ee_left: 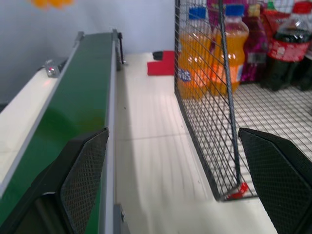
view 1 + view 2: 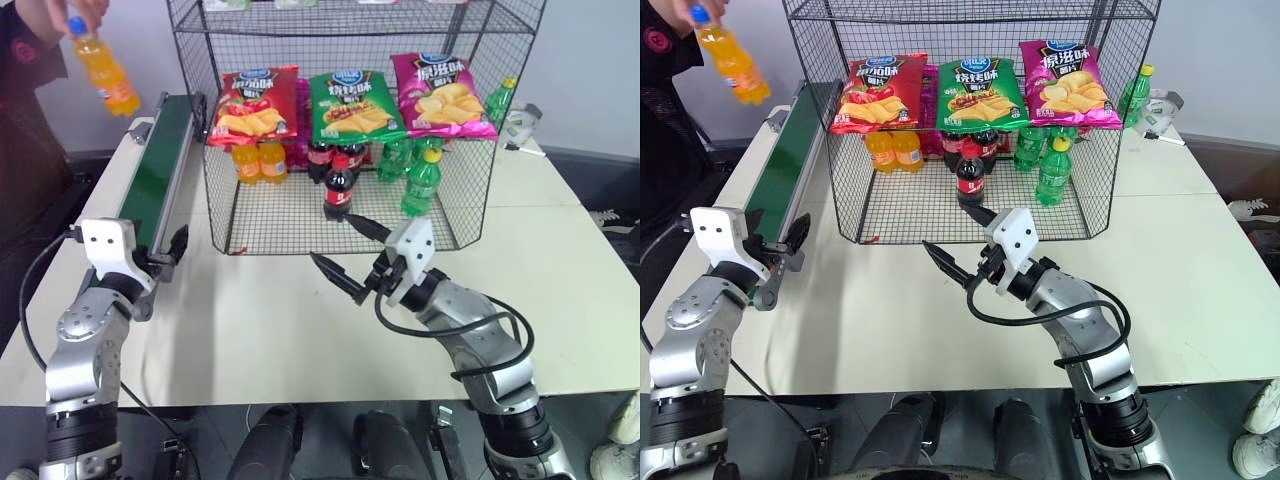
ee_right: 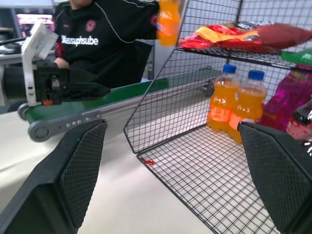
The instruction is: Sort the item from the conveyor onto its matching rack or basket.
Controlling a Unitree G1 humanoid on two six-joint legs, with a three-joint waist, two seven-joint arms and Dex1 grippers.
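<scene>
The left gripper [image 2: 172,248] points level along the conveyor [image 2: 160,160], jaws wide and empty. The right gripper [image 2: 352,256], also wide and empty, hovers over the surface [image 2: 560,250] before the wire rack [image 2: 240,215]. A person's hand [image 2: 78,12] holds the orange soda bottle [image 2: 104,70], blue-capped and tilted, above the conveyor's far end.

Orange soda bottle [image 2: 105,72] above the conveyor [image 2: 158,165]: cap half hidden by a person's hand [image 2: 72,12], itself cut off at the edge.

Black wire-mesh rack [image 2: 455,215], glossy green conveyor belt [image 2: 160,165], clear plastic bottle [image 2: 104,72].
</scene>
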